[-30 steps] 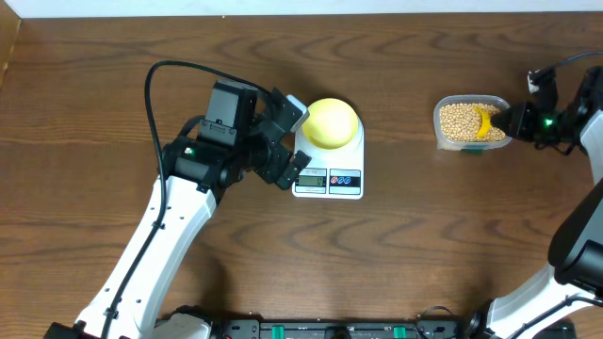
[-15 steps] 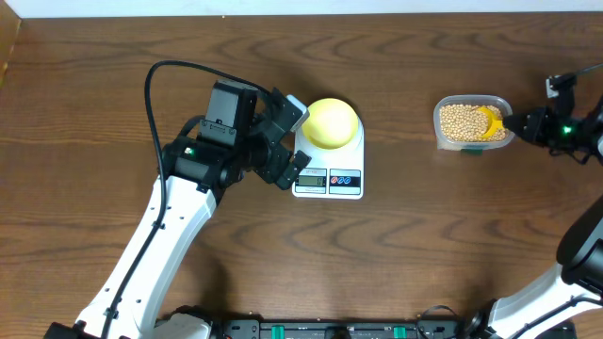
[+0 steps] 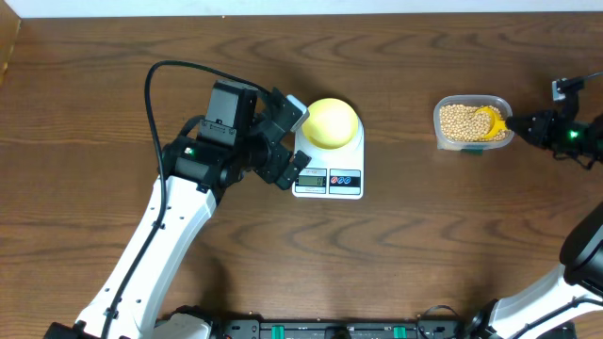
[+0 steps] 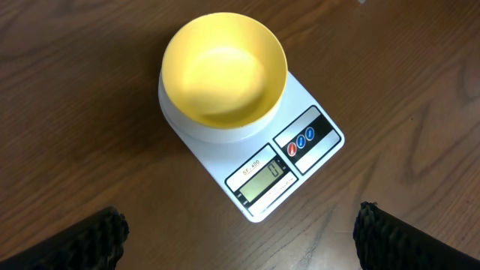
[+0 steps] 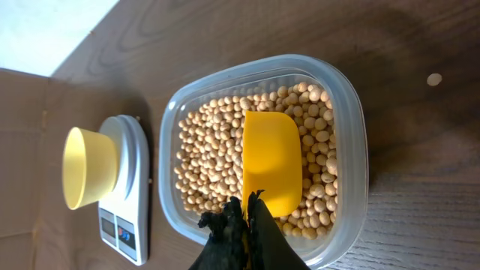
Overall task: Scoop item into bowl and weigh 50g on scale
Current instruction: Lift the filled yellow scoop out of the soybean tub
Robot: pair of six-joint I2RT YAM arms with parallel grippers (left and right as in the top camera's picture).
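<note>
While right gripper (image 5: 241, 217) clenches the scoop (image 5: 271, 161) handle at the tub (image 5: 355, 150): step is loading beans (image 5: 202, 157), none lifted yet
Left gripper (image 4: 244, 240): spread wide, empty, flanking scale (image 4: 262, 176)
Scale: reads 0
Tub: beans inside, scoop dug into them, beans in its mouth
Bowl (image 4: 225, 71): empty, on scale
Next: lift level, carry to bowl
Since 1 s ago: right arm drawn back rightward; left unmoved

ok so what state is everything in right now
bowl, empty, upright on scale
scale, on, reads 0
tub, open, holds beans
scoop, dug into beans in tub, beans in its mouth
left end effector, open, holding nothing
right end effector, shut on scoop handle
</note>
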